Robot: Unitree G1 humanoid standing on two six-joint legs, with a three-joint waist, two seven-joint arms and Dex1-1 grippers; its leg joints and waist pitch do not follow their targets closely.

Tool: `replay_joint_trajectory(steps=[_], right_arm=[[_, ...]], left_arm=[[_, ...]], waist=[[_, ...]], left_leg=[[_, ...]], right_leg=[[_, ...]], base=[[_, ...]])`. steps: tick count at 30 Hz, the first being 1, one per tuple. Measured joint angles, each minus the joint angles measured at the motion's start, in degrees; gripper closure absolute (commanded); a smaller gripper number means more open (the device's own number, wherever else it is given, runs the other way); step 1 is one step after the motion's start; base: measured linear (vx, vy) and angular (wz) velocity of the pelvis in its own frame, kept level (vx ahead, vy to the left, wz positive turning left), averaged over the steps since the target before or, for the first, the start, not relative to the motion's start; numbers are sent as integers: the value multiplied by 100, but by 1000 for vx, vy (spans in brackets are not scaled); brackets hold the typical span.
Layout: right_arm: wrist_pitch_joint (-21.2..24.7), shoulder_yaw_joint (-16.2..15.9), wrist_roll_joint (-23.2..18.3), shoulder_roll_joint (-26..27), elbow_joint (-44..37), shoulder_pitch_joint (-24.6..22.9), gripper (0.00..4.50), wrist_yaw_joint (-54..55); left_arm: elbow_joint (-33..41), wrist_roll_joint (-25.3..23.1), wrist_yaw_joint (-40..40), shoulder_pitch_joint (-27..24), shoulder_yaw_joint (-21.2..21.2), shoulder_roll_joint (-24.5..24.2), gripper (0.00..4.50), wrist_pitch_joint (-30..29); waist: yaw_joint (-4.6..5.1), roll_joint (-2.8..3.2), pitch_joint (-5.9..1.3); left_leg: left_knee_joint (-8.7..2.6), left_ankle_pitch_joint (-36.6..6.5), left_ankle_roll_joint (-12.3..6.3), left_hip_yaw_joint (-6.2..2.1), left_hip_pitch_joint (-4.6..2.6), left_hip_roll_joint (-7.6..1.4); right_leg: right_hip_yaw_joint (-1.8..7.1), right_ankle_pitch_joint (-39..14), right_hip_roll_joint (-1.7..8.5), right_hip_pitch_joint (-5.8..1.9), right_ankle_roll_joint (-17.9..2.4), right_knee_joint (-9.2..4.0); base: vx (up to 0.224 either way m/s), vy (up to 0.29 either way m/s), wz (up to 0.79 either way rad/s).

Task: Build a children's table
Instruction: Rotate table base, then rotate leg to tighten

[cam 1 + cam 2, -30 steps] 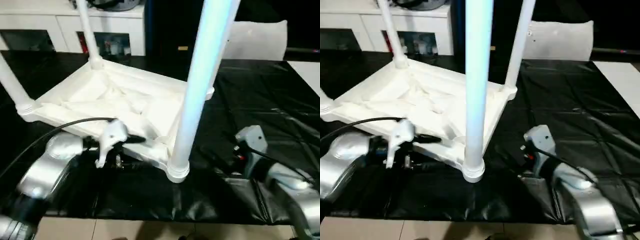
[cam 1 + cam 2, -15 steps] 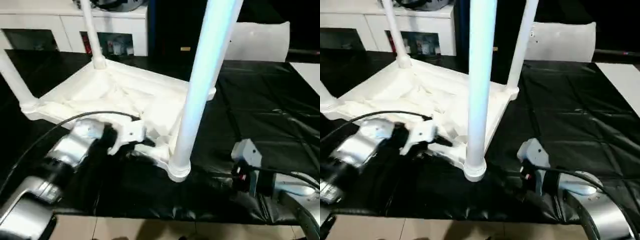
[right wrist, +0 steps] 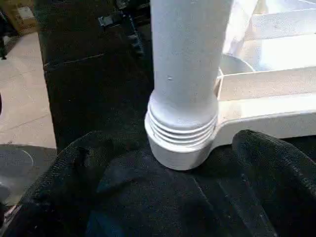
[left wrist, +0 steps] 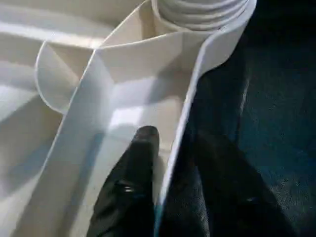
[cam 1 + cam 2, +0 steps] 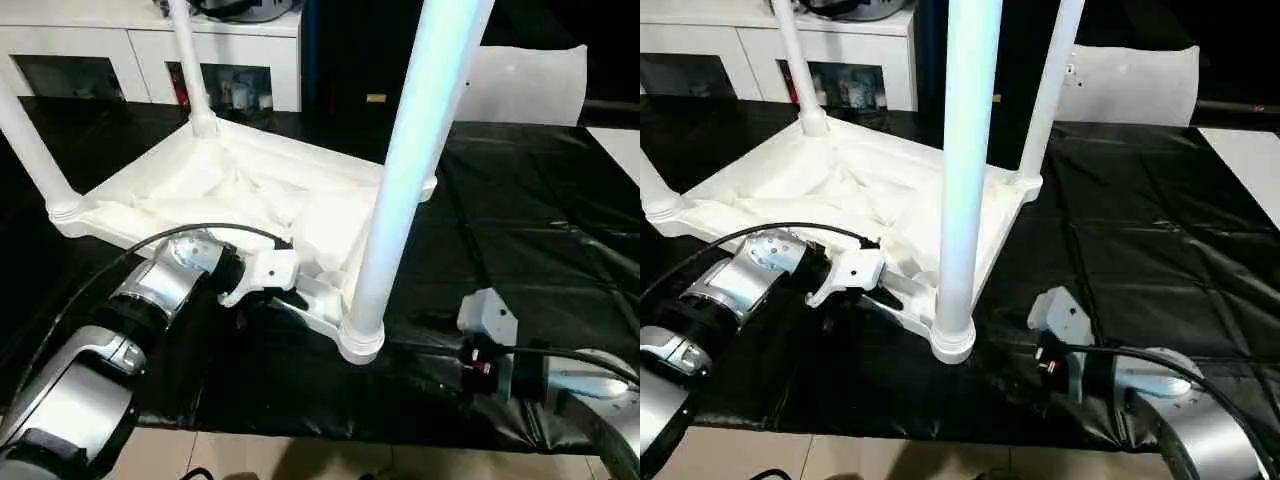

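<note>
The black-covered work table carries the upturned children's table, legs pointing up.

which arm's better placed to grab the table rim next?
Left, probably. Left gripper already straddles the table rim near the front leg. Right gripper sits off on the black cover, jaws wide, facing that leg's socket.

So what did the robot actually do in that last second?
The left hand slid in along the near edge of the upturned children's table toward the near corner leg, and its fingers now straddle the table's rim. The right hand stayed wide open, now facing that leg's base. The table hasn't moved.
</note>
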State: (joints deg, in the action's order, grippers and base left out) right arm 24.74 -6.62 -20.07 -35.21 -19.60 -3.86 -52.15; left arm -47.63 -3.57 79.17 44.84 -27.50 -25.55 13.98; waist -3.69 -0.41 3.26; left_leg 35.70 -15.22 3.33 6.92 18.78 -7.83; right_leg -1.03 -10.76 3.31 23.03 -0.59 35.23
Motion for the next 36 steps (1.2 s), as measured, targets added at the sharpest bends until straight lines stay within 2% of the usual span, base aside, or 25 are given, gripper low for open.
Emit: replay_joint_trajectory(steps=[2,4,6,10,17,20,26,29,33,35,36], right_arm=[[0,-51,0,5,-3,0,0,-6],[0,-66,-1,13,-7,-1,0,-7],[0,-67,-1,14,-17,-1,0,-7],[-14,-71,-1,25,-30,3,0,-5],[-54,-79,-1,58,6,120,0,-4],[-97,-80,0,76,17,138,0,-5],[-254,-83,44,115,83,136,0,21],[-302,-83,48,161,134,137,0,52],[-405,-129,128,296,238,158,0,130],[-420,-148,180,319,243,170,0,215],[-420,-148,226,355,245,176,0,317]], left_arm=[[-180,-37,-1,104,2,65,349,84],[-351,-57,20,146,14,150,382,121],[-448,-60,100,209,19,187,394,86],[-450,-60,334,293,17,263,415,-386],[-490,-185,466,378,-44,265,446,-729],[-430,-153,442,375,31,310,448,-1178],[17,-43,-213,106,432,320,449,-2106],[336,67,-639,-108,665,327,450,-2477],[1381,220,-1166,-771,1051,324,450,-3073],[1751,232,-1304,-1018,1095,317,450,-3119],[1998,202,-1410,-1216,1090,278,450,-2956]], waist=[[-8,2,-1],[-11,3,-2],[-19,5,-3],[1,7,-4],[74,12,-7],[83,12,-7],[201,15,-9],[213,16,-9],[213,21,-13],[206,21,-13],[204,21,-13]], left_leg=[[0,2,4,0,0,0],[0,4,6,0,-1,-1],[0,4,7,0,-1,-2],[-1,3,6,5,-1,-4],[-2,4,7,16,-14,-8],[-2,6,12,18,-26,-10],[-3,6,13,30,-32,-19],[-6,6,13,31,-32,-23],[-16,6,11,35,-30,-27],[-19,5,10,36,-28,-27],[-20,4,8,36,-28,-27]], right_leg=[[0,2,0,-1,-3,0],[0,2,0,-2,-3,1],[-1,2,0,-2,-4,1],[0,2,0,-2,-4,-3],[0,10,0,-5,-14,-4],[2,13,0,-14,-19,-3],[1,17,-4,-10,-24,-2],[-1,17,-9,-9,-24,-5],[-2,15,-10,-7,-22,-17],[-2,15,-9,-7,-22,-22],[-2,15,-9,-7,-22,-25]], base=[[0,0,0],[0,0,0],[0,0,0],[0,0,0],[0,0,0],[0,0,0],[0,0,0],[0,0,0],[0,0,0],[0,0,0],[0,0,0]])
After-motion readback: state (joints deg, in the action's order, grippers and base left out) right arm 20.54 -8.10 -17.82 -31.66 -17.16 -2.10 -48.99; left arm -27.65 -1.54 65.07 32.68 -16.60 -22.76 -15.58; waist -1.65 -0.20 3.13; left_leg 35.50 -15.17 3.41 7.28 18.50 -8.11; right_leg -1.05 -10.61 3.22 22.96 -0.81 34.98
